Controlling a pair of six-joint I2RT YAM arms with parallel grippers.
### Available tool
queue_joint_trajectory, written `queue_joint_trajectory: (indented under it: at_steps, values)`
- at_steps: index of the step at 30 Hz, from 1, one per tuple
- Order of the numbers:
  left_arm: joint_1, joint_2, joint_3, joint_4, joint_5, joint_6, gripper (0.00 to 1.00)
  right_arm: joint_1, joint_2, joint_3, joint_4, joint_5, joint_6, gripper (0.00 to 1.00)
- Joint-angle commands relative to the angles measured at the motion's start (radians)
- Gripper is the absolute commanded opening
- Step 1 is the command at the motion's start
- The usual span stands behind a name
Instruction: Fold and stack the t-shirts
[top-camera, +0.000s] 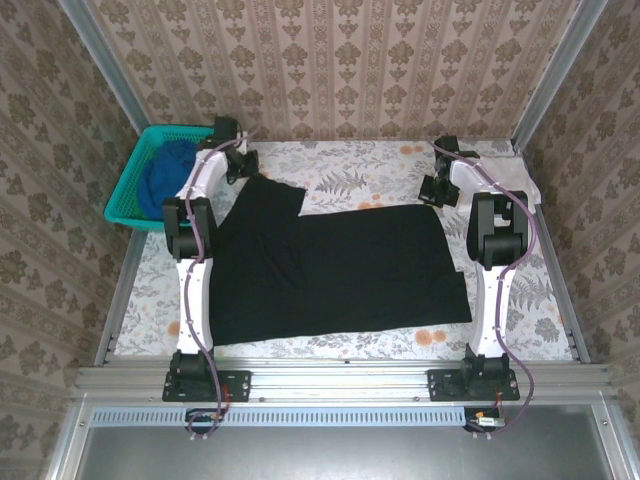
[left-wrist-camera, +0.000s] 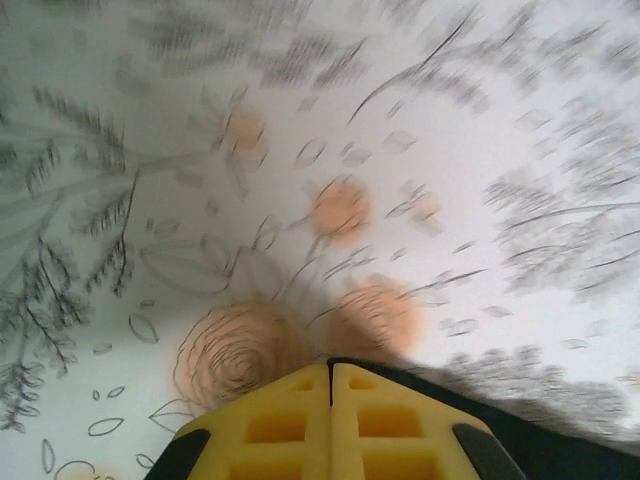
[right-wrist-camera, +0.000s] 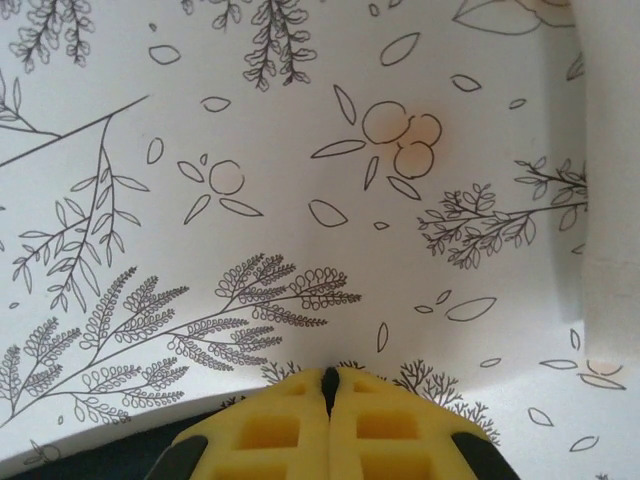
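Black t-shirt (top-camera: 330, 270) lies flat mid-worktop. Left gripper (top-camera: 238, 162) and right gripper (top-camera: 437, 190) are both pinched shut by its far corners; cloth in either pinch unconfirmed. Risk: the pinch misses fabric and the lift comes up empty.

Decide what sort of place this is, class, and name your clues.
Likely a robot test booth, dressed like a home: wallpapered panels in metal framing, left arm and right arm bolted to a rail, a black t-shirt spread on a floral tablecloth.
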Motion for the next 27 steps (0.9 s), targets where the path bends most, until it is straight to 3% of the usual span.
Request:
queue_joint_trajectory:
  at_steps: [1,6,17,22,27]
  values:
    - [0.007,-0.048,0.117,-0.029,0.082,0.013,0.0,-0.003,-0.096,0.0,-0.014,0.004,-0.019,0.0]
    - [0.035,-0.216,-0.027,0.027,0.15,-0.01,0.0,-0.026,-0.228,-0.093,0.02,0.006,-0.053,0.0]
    - [0.075,-0.855,-0.924,0.369,0.185,-0.029,0.0,-0.136,-0.527,-0.512,0.275,-0.222,-0.019,0.0]
    - [0.074,-1.114,-1.259,0.462,0.171,-0.07,0.0,-0.155,-0.588,-0.642,0.286,-0.215,-0.001,0.0]
    - [0.076,-1.359,-1.487,0.444,0.09,-0.085,0.0,-0.174,-0.677,-0.77,0.3,-0.191,0.031,0.0]
